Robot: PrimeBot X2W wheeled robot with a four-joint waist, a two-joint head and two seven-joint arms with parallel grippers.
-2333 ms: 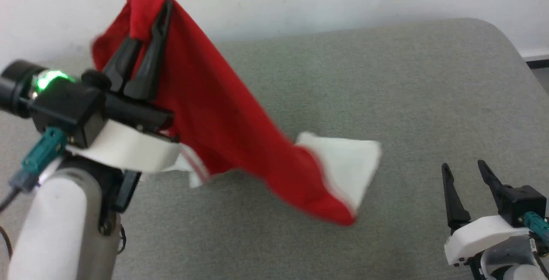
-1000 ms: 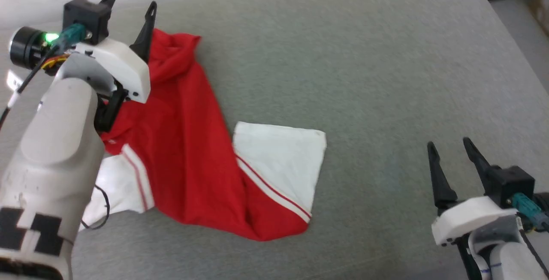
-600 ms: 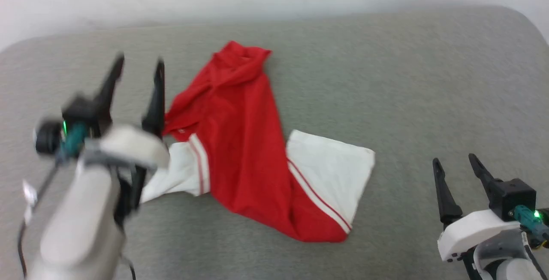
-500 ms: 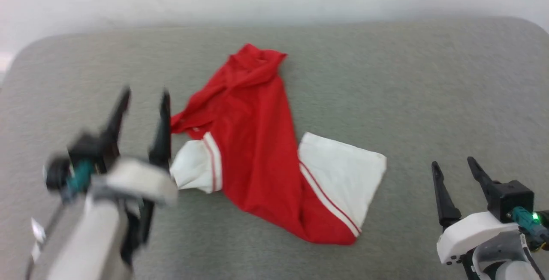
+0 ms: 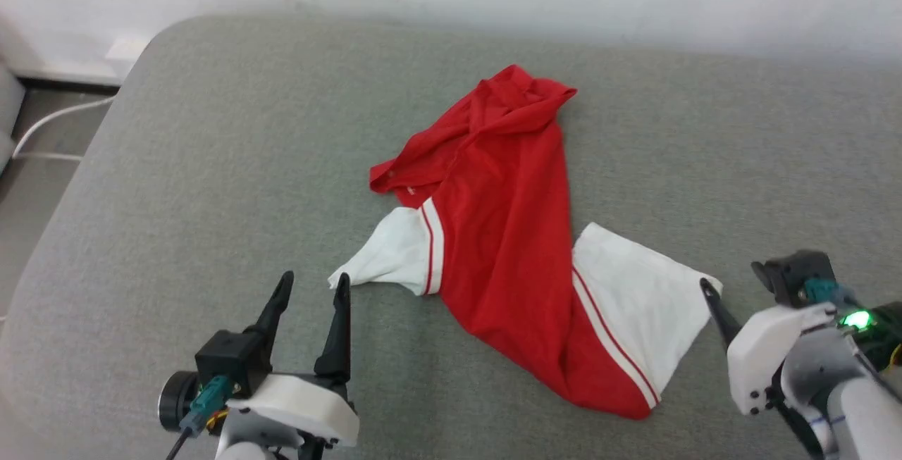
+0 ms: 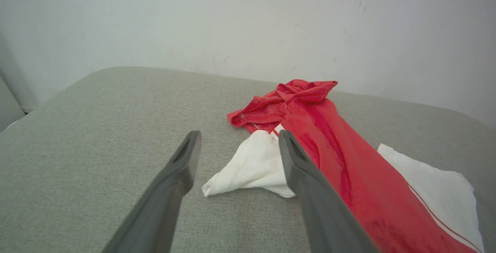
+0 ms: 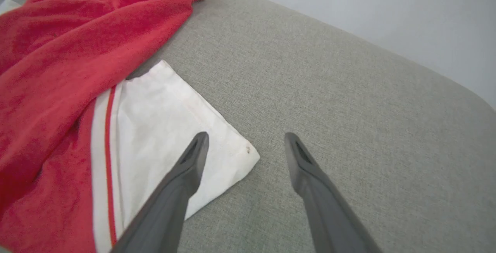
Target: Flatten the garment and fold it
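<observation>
While the shirt (image 5: 514, 234) is lying twisted on the grey cushion (image 5: 211, 164), running from twelve toward five o'clock, the left claw (image 5: 314, 278) at seven and the right claw (image 7: 246, 136) at four are hanging spread and empty, so each should be pinching the cloth edge nearest it and drawing outward.

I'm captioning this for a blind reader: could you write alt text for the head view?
A crumpled red garment with white sleeves lies twisted on a grey cushion. The left gripper and right gripper, both open and empty, sit low in the frame, one beside each sleeve.
</observation>
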